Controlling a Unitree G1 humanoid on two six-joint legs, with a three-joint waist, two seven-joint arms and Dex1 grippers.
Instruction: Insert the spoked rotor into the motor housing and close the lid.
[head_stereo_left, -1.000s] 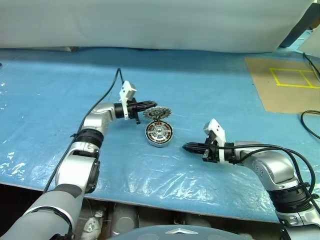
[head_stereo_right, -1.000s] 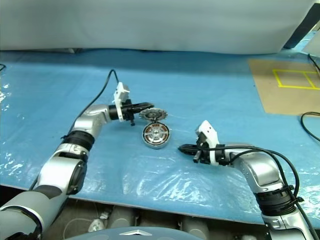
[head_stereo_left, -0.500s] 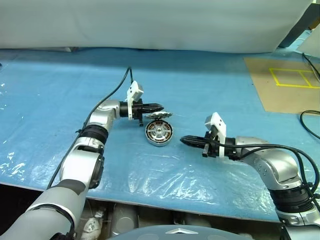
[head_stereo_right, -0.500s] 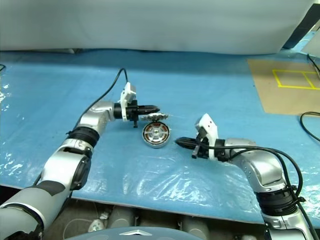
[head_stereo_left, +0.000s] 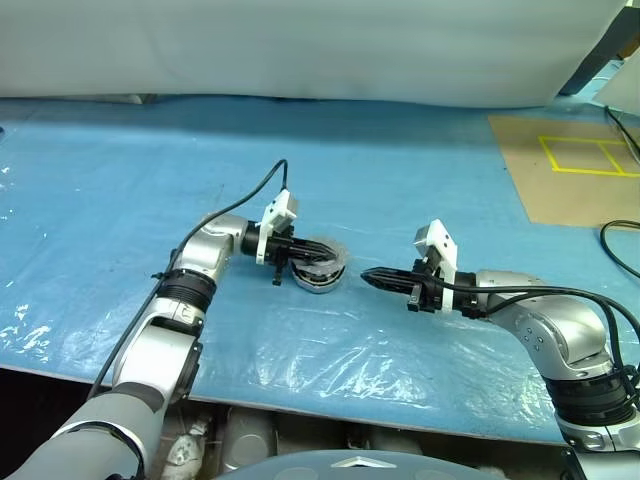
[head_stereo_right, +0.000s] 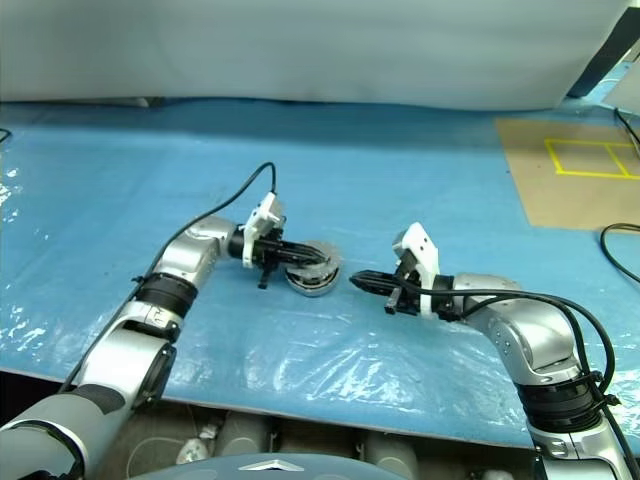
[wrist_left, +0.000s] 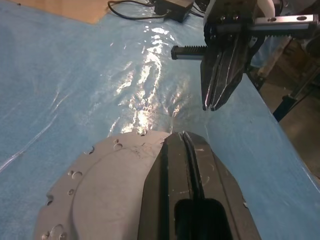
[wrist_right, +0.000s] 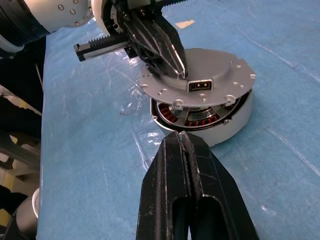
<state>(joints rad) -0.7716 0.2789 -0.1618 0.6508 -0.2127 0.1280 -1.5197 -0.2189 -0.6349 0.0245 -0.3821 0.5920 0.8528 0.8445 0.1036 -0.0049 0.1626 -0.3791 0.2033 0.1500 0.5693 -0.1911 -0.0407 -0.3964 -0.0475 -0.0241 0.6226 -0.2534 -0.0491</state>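
Lid tilted atop motor housing (wrist_right: 220, 122); left gripper (wrist_right: 172, 62) fingers closed, empty, pressing lid. Right gripper (head_stereo_left: 372, 278) closed, empty, nearby. Press evenly to seat flat.

the blue table cover (head_stereo_left: 120, 190) lies open all around, but the left gripper (wrist_right: 172, 60), fingers pressed together, rests on the lid atop the motor housing (wrist_right: 220, 122), blocking the shut right gripper (head_stereo_left: 372, 277) just beside.
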